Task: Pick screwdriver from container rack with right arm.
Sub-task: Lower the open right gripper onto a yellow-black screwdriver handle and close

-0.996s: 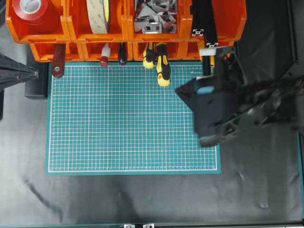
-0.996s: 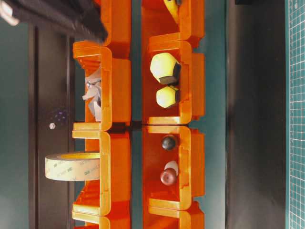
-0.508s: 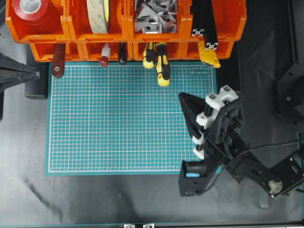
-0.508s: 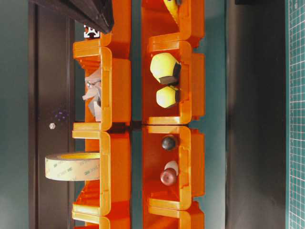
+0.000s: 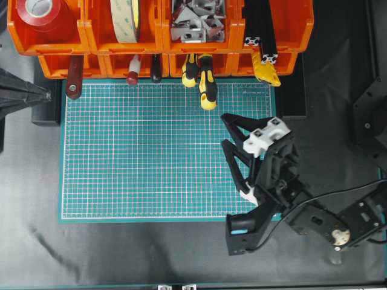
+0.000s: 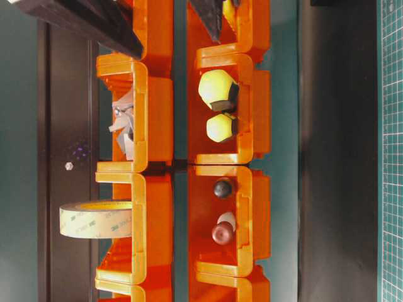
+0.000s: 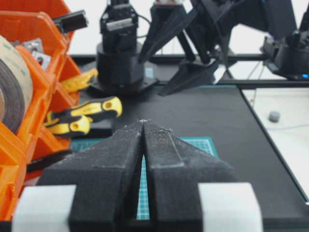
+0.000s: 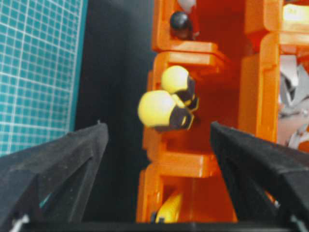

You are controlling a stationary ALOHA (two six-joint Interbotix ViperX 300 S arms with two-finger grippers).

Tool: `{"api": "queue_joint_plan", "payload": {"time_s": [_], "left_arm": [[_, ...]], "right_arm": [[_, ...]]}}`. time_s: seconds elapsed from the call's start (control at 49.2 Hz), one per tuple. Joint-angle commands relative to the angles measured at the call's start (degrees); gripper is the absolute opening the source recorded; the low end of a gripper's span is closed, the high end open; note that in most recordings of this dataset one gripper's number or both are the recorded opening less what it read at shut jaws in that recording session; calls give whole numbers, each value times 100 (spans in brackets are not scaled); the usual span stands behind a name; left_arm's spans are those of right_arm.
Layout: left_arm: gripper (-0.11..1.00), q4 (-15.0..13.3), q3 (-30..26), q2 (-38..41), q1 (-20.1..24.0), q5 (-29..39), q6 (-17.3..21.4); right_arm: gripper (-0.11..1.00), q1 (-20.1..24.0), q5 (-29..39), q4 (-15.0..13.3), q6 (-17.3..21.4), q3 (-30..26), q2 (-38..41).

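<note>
Two yellow handles, the screwdriver (image 8: pixel 161 112) larger, sit in the container rack (image 8: pixel 181 164); overhead shows the right gripper (image 5: pixel 225 128) spread wide, empty; left gripper (image 7: pixel 144 123) closed, empty.

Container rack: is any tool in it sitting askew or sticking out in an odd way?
Nothing looks damaged or spilled. The screwdriver sticks out furthest from the container rack, its handle over the green mat, beside a shorter yellow tool. The right gripper is open, apart from it.
</note>
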Motion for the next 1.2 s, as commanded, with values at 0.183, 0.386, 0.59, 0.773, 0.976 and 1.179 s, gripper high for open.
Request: {"api": "queue_joint_plan", "payload": {"time_s": [0.183, 0.386, 0.59, 0.773, 0.976, 1.179], "left_arm": [[0, 18, -149, 97, -44, 53, -35], [0, 18, -149, 97, -44, 53, -35], [0, 18, -149, 97, -44, 62, -35], [0, 18, -149, 97, -44, 53, -35], [0, 18, -158, 79, -44, 53, -35], [0, 18, -167, 70, -44, 53, -35]], "right_arm": [[84, -352, 211, -413, 44, 9, 343], [84, -747, 141, -448, 211, 9, 554], [84, -967, -114, -448, 343, 35, 633], [84, -1107, -290, -448, 404, 18, 712], [83, -1151, -290, -448, 589, 35, 756], [72, -1125, -105, -413, 668, -35, 791]]}}
